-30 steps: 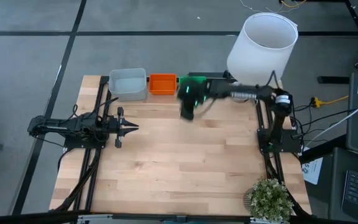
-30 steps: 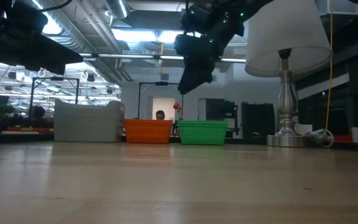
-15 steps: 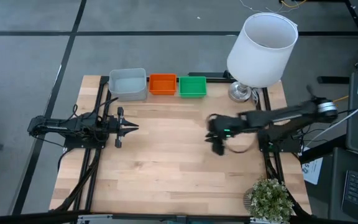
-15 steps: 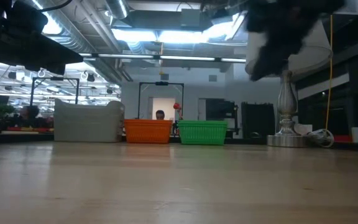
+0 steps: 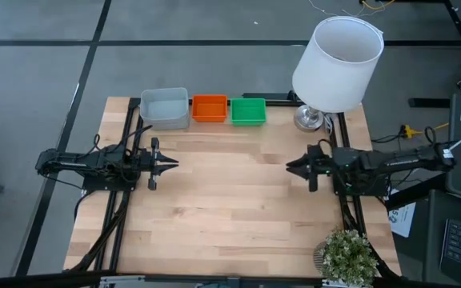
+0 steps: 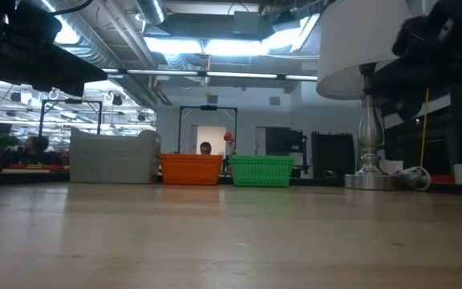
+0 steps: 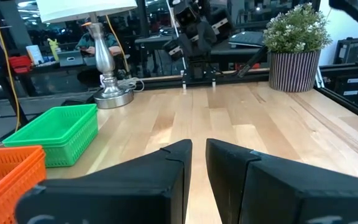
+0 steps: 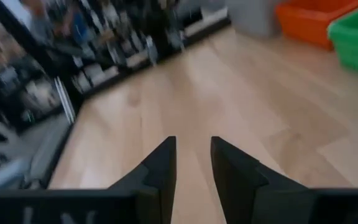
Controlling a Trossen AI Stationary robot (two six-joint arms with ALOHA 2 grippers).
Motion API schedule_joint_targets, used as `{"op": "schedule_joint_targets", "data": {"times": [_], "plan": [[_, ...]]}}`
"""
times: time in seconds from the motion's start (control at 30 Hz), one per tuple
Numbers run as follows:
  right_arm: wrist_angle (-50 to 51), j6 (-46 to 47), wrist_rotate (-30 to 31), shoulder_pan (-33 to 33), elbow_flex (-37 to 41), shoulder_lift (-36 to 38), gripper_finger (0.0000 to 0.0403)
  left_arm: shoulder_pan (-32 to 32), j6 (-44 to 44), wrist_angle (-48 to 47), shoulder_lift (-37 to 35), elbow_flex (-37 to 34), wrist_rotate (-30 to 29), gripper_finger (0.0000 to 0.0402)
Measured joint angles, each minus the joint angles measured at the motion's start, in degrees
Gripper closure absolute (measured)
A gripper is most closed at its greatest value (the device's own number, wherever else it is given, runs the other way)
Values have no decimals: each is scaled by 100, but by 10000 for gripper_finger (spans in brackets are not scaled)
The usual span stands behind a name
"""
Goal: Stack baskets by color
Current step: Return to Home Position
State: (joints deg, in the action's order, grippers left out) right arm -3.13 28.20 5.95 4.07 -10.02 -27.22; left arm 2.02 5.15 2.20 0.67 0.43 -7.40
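We see the table (image 5: pixel 230 200), lamp (image 5: pixel 336 56) at its far right corner. Three stacks in a row along the far edge: grey baskets (image 5: pixel 165 106), orange baskets (image 5: pixel 210 108), green baskets (image 5: pixel 248 110); how many are nested in each is hidden. Left gripper (image 5: pixel 172 163) and right gripper (image 5: pixel 291 166) face each other, both empty, fingers a narrow gap apart.

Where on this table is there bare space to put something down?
The wide wood between the left gripper and right gripper, and down to the near edge by the potted plant, is bare. The far edge is crowded: grey, orange, green baskets, then the lamp.
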Motion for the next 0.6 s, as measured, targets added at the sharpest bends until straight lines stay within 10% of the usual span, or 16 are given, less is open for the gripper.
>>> {"op": "schedule_joint_targets", "data": {"times": [0.6], "plan": [[-446,-14,3,-360,959,1888,304,-2,-1,-2,2,0,2,360]]}}
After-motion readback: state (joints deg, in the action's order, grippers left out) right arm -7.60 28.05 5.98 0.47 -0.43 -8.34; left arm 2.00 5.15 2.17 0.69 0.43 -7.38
